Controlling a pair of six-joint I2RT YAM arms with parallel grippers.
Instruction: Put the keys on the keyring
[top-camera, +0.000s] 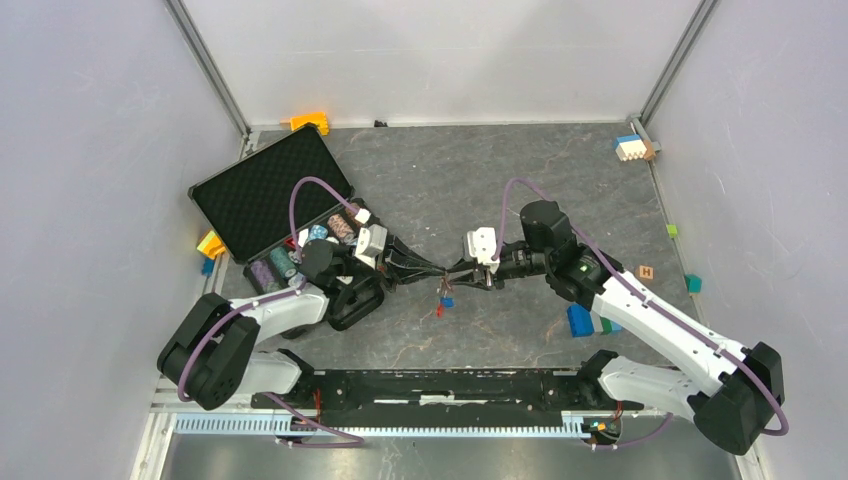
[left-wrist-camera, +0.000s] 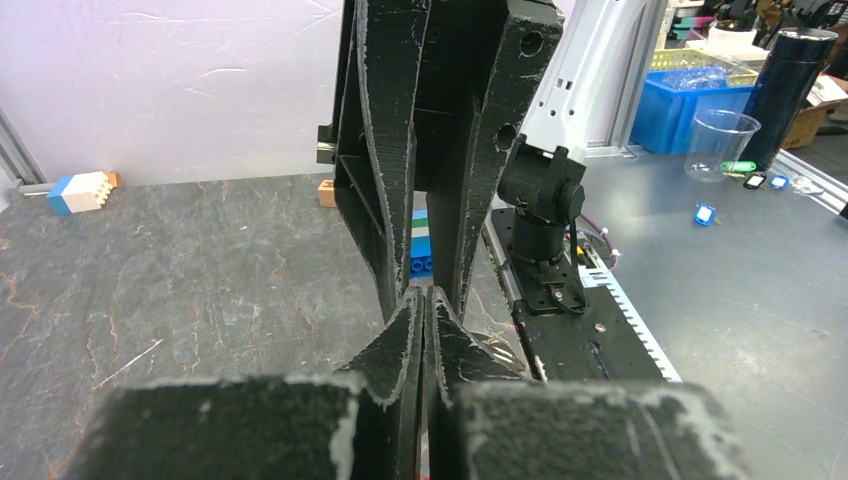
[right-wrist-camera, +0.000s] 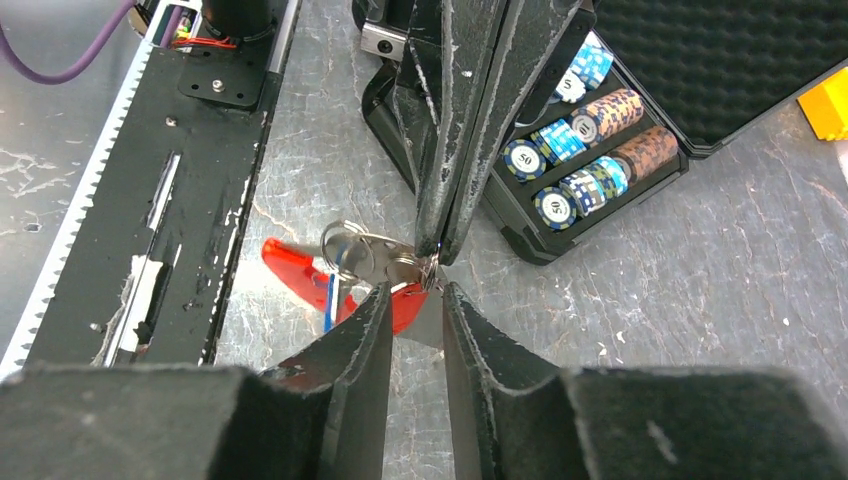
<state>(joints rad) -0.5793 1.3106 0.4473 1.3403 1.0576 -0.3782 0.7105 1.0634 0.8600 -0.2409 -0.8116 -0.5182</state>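
- Keyring (right-wrist-camera: 292, 272) sat mid-table, just past the black mounting rail (top-camera: 440, 385), hanging where the two claw tips met. Its long red end stuck out toward the rail.
- Keys (top-camera: 443, 303) were bunched with it. The red-headed key (right-wrist-camera: 405, 305) was right at the right claw's tips, and the blue-headed key (right-wrist-camera: 330, 300) was edge-on beside the long red end. Couldn't tell if either was threaded on.
- Right claw (right-wrist-camera: 417, 292): fingers spread, with bare table (top-camera: 500, 180) visible through the gap. One fingertip overlapped the red head; contact not resolvable.
- Left claw (right-wrist-camera: 435, 250): fingers pressed together, tips pinching a silvery bit at the edge of the keyring bunch. Exact part too small to tell.
- The two claws were nose to nose, coming in from opposite sides.
- Beside the right arm: a blue block (top-camera: 579, 320) with a green block (top-camera: 607, 326) up against it. A wooden cube (top-camera: 645, 271) lay a bit farther out.
- Behind the left arm: a black case (top-camera: 270, 185), lid open and laid back, with poker chips (right-wrist-camera: 560, 190) in rows inside.
- Far edge: an orange block (top-camera: 310, 122) at the back wall and a blue-and-white block (top-camera: 630, 147) in the far right corner.
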